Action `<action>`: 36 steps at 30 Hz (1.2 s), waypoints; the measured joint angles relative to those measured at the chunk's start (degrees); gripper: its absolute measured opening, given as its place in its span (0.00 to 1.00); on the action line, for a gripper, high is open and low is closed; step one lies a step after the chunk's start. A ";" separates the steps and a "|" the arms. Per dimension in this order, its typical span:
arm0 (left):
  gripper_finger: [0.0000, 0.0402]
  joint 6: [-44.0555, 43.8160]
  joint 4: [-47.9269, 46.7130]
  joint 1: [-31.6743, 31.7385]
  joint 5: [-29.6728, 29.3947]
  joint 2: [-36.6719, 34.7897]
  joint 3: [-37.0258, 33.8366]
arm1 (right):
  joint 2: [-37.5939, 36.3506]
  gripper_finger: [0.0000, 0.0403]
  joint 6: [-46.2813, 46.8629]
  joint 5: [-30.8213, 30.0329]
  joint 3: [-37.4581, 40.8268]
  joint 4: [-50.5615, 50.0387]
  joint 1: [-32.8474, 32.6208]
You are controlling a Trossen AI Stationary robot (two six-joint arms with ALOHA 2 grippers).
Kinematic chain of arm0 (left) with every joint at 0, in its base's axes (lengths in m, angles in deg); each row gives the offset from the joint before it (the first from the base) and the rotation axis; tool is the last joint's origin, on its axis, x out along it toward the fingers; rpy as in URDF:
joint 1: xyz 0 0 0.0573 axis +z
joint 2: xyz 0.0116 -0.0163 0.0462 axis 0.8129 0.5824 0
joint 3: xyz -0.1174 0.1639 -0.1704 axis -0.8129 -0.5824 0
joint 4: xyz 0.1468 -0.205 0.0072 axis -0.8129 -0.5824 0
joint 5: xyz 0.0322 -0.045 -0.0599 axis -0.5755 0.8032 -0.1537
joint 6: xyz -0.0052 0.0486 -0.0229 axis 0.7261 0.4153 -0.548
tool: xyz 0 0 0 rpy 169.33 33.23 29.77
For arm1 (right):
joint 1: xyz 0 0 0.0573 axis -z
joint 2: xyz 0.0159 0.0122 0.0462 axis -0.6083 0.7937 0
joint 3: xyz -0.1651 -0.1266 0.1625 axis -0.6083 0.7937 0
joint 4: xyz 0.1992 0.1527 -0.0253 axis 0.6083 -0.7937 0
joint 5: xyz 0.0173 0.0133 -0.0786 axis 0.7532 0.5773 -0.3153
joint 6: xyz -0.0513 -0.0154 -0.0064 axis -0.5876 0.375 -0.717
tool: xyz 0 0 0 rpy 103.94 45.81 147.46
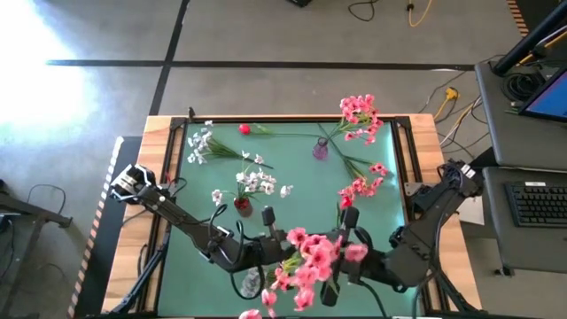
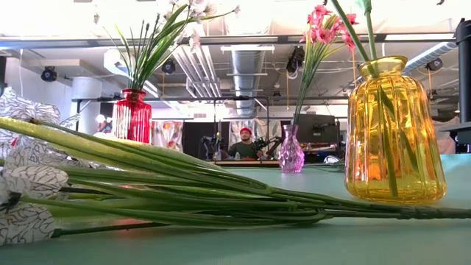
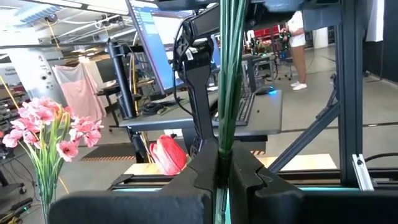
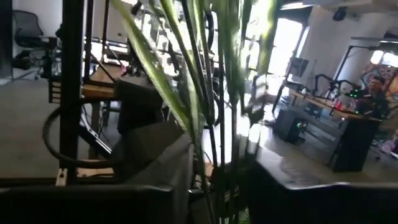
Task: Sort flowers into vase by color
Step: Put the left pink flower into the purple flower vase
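Wooden-rimmed table [image 1: 423, 133] with a green mat [image 1: 292, 177] filling it almost to the rim; only narrow wood strips left at the sides.

Left arm [image 1: 177, 213] reaching in slantwise from the left edge, right arm [image 1: 434, 213] from the right edge, both meeting over the near edge, where room is tightest.

Orange vase [image 2: 394, 132] upright, with green stems inside. Red vase [image 1: 242, 206] left of centre, holding white blossoms. Small purple vase [image 1: 320, 149] toward the far right, holding pink blossoms that lean out over the far rim.

Pink spray [image 1: 310, 255] raised between the two grippers above the near edge, blossoms bunched, stem running through both.

Left gripper [image 3: 222, 171] closed tight on the pink spray's stem. Right gripper [image 4: 217, 180] around the leafy part of the same stem; whether pinching or merely around it, not possible to tell.

Loose white sprays [image 1: 199, 142] flat near the far left corner. Second pink spray [image 1: 363, 182] flat near the right rim.

Single red bud [image 1: 244, 129] flat just inside the far edge, stem pointing right.

Bare mat between the red vase and the purple vase, and along the left rim beside the left arm.
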 joint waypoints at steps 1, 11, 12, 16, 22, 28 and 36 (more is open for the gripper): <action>0.00 0.00 0.00 0.00 0.00 0.00 0.00 | -0.09 0.23 -0.07 -0.01 -0.04 0.06 -0.02; 0.07 0.00 0.67 -0.69 0.04 -1.23 -0.04 | -1.14 0.03 -2.54 0.00 -0.09 0.29 0.49; 0.09 0.12 0.71 -0.85 0.06 -1.76 -0.04 | -1.39 0.02 -2.83 0.00 -0.09 0.29 0.67; 0.23 1.71 0.65 -1.47 0.05 -3.00 -0.04 | -2.27 0.02 -5.33 0.04 -0.09 0.24 1.95; 0.44 2.21 -4.05 -2.29 0.00 -5.64 -0.04 | -4.99 0.02 -10.08 -0.04 0.12 -0.11 5.05; 0.53 2.04 -11.42 -3.07 -4.48 -8.66 -0.04 | -10.50 0.02 -10.00 -0.03 2.08 -4.67 9.74; 0.55 2.01 -18.83 -4.16 -11.92 -12.72 -0.04 | -20.56 0.02 -6.43 5.74 10.10 -6.09 19.73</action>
